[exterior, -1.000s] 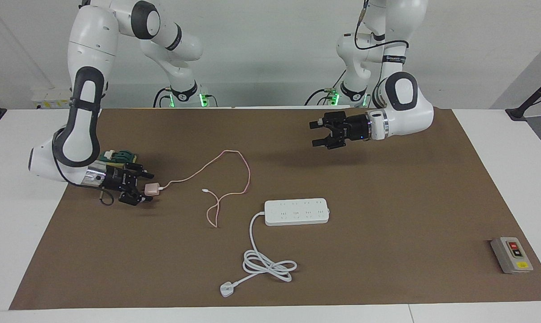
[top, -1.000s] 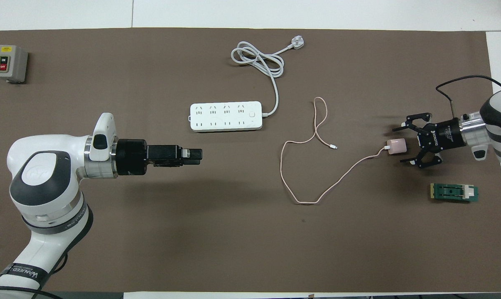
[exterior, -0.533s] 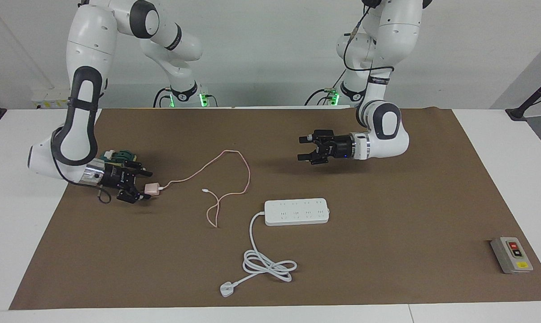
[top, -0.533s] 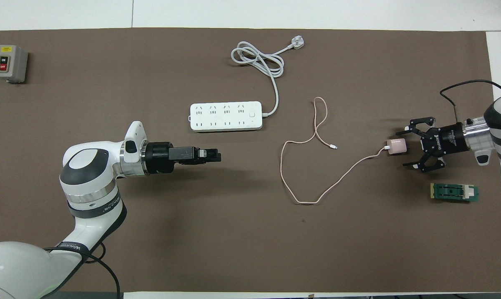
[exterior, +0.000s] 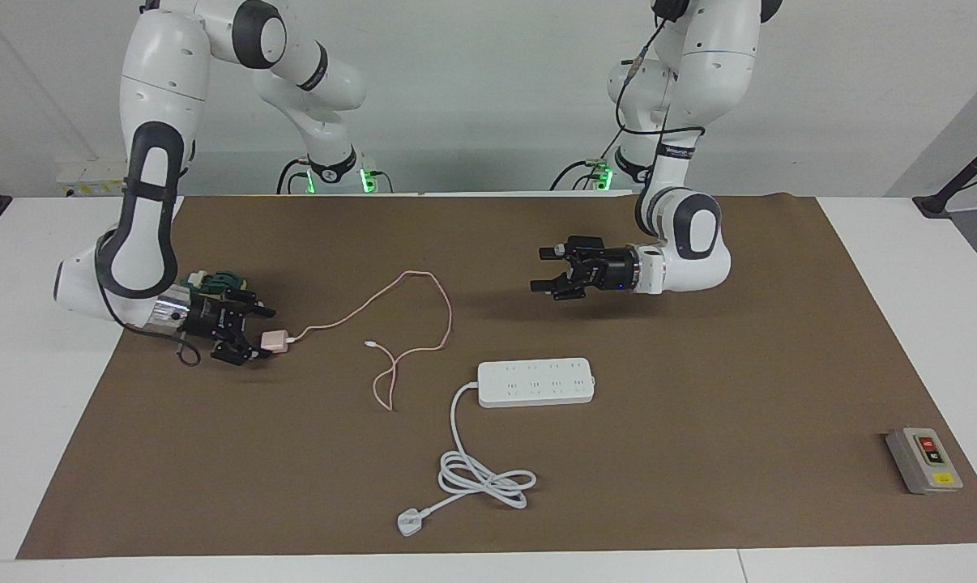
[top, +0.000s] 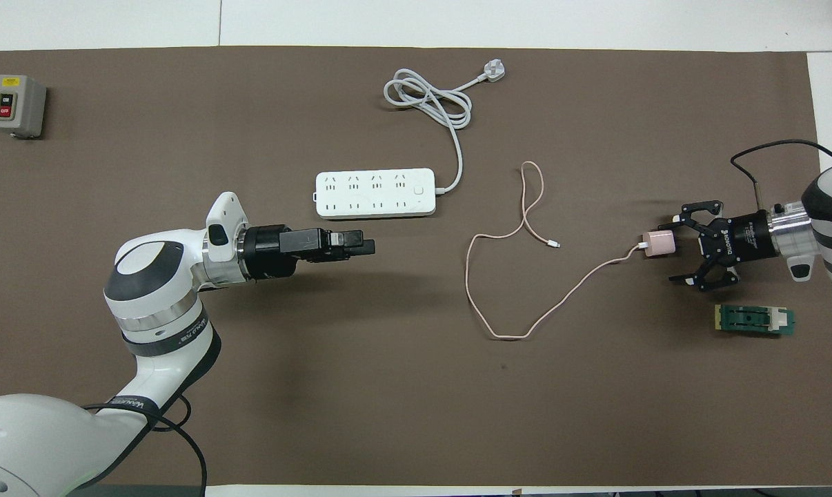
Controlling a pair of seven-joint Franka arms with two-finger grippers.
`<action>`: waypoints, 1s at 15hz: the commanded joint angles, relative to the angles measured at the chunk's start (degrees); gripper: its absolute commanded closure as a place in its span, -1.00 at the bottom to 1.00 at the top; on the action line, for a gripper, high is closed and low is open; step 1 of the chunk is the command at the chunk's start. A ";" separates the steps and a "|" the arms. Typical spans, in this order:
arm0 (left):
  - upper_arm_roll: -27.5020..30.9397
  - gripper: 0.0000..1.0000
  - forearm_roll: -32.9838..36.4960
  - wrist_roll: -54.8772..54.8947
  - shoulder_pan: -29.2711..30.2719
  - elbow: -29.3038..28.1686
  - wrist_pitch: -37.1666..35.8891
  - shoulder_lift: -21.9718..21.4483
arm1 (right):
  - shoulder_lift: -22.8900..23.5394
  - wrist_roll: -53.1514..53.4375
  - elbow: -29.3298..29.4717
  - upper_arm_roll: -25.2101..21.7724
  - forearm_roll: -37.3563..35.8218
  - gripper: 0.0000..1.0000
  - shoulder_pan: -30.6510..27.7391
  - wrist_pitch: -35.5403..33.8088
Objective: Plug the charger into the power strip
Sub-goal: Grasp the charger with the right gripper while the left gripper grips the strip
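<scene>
Charger [exterior: 275, 341] down on the brown mat [exterior: 699, 453] at the right arm's end of the table, cable socket turned toward the middle of the table, thin pink cable [exterior: 424, 320] leading off that way in loose loops. Which way the prongs point: hidden in both views.

Right pincer [exterior: 255, 334] low at the charger, fingers spread wide, one on each side of the pink cube; touching or just clear, hard to call. Nothing gripped. Green block [top: 755, 321] just beside that pincer on the robots' side, plain and whole from overhead, half hidden by the arm in the facing view.

Power strip [exterior: 536, 382] flat in the middle of the mat, long axis running along the table from one arm's end toward the other, sockets facing up. Thick white cord [exterior: 480, 474] leaving the end toward the right arm, coiled farther from the robots, flat white plug [exterior: 409, 522] at its tip.

Left pincer [exterior: 543, 270] up over bare mat beside the strip, on the robots' side of it, fingers parted and empty. Facing view gives the gap between the fingertips; overhead shows only a dark stacked block [top: 350, 245], gap unreadable there.

Grey switch box [exterior: 924, 460] at the left arm's end, well apart from everything.
</scene>
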 commanded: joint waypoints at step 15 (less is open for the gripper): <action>0.67 -1.00 -1.45 0.15 -3.52 0.99 7.92 1.05 | -5.29 13.55 3.19 4.73 4.22 1.00 0.77 -2.62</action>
